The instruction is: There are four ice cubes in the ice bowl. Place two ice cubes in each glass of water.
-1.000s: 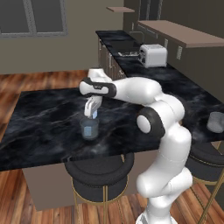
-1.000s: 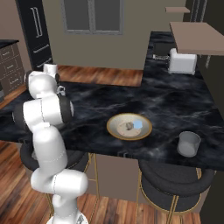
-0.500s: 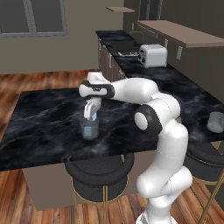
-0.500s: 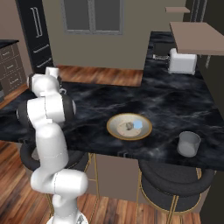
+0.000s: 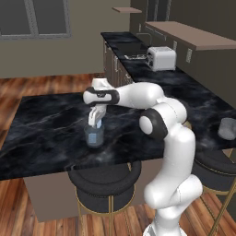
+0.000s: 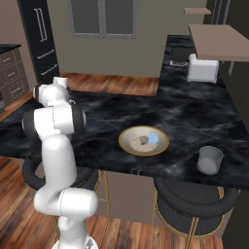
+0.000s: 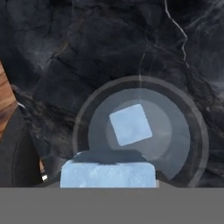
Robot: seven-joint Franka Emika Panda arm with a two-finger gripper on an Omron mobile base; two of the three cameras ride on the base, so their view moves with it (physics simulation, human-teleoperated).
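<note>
A: Hand view, looking straight down: one ice cube [image 7: 130, 124] lies on the bottom of the near glass of water [image 7: 192, 131]. A second cube [image 7: 108, 174] sits pinched at the pincer, low in frame, just above the rim.

B: Left base view agrees. The pincer [image 5: 95, 122] hangs right over that glass [image 5: 94, 136], closed on the cube. The glass stands on the black marble worktop [image 5: 46, 120], near its front edge.

A: The rest?

B: Right base view: ice bowl [image 6: 144, 140] mid-worktop, one pale-blue cube [image 6: 153, 138] inside, with something greyish [image 6: 143, 141] beside it that I can't identify. The other glass [image 6: 210, 160] stands well apart, to the bowl's right. White toaster [image 6: 203, 68] on the far counter.
</note>
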